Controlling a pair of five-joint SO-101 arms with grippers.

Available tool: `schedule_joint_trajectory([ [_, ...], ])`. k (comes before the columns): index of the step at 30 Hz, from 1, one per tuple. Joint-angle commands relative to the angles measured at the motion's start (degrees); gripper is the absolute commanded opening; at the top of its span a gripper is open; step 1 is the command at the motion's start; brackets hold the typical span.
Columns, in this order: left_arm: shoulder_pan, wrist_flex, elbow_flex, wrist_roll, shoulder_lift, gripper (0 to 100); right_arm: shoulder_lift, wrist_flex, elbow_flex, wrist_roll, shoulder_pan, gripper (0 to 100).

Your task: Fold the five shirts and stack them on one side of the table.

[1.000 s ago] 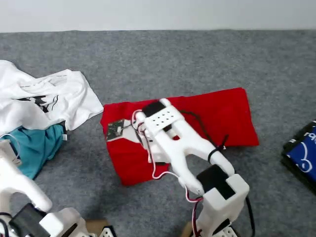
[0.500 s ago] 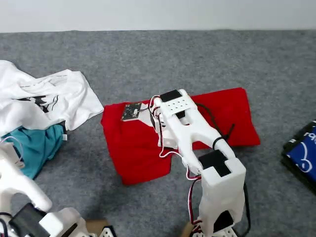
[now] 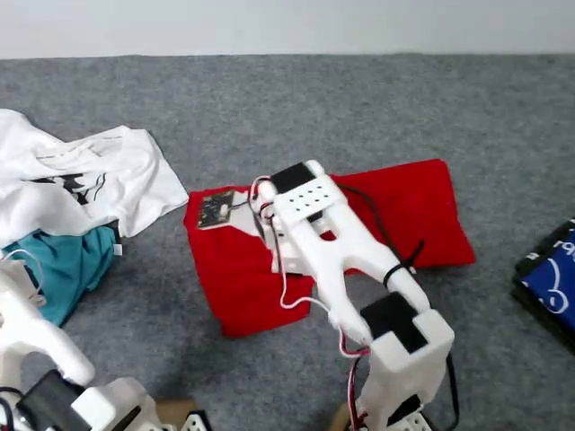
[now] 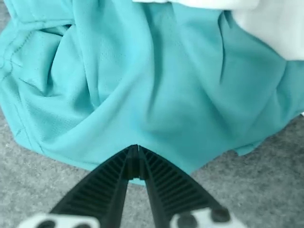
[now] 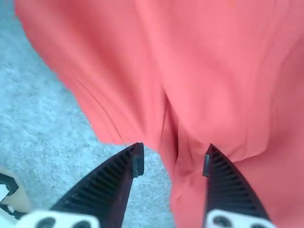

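red shirt (image 3: 409,215), right claw (image 5: 172,151) spread above

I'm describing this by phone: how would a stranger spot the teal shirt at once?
On the grey table, look to the left side for the crumpled white shirt. Tucked under its near edge lies the teal shirt, the only plain blue-green one.

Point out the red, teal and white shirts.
red shirt (image 3: 422,211), high view, flat cloth near a corner.
teal shirt (image 4: 142,80), left wrist view, middle of the cloth.
white shirt (image 3: 117,171), high view, its middle.
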Motion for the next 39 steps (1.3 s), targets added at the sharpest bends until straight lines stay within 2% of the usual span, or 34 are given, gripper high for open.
schedule_joint_trajectory([
  [1,0.4,-1.1,-0.8,-0.4,-2.5,0,-5.3,0.4,-1.6,-1.4,-1.0,20.5],
  [6,0.2,-1.1,-0.7,-0.5,-2.5,0,-5.5,-0.9,-1.7,-3.9,-0.2,20.5],
  [14,1.4,-1.1,-0.7,-0.3,-2.5,0,-2.3,-12.4,-1.7,-7.7,-4.0,20.4],
  [27,1.1,-1.1,-0.5,-0.5,-2.3,0,0.7,-12.9,-2.5,-8.2,-14.5,20.5],
  [31,1.1,-1.1,-0.5,-0.5,-2.0,0,3.9,-12.8,-6.4,-11.0,-15.3,20.5],
  [39,1.0,-1.1,-0.4,-0.5,-2.0,0,14.1,-12.2,-16.1,-11.3,-15.5,20.3],
])
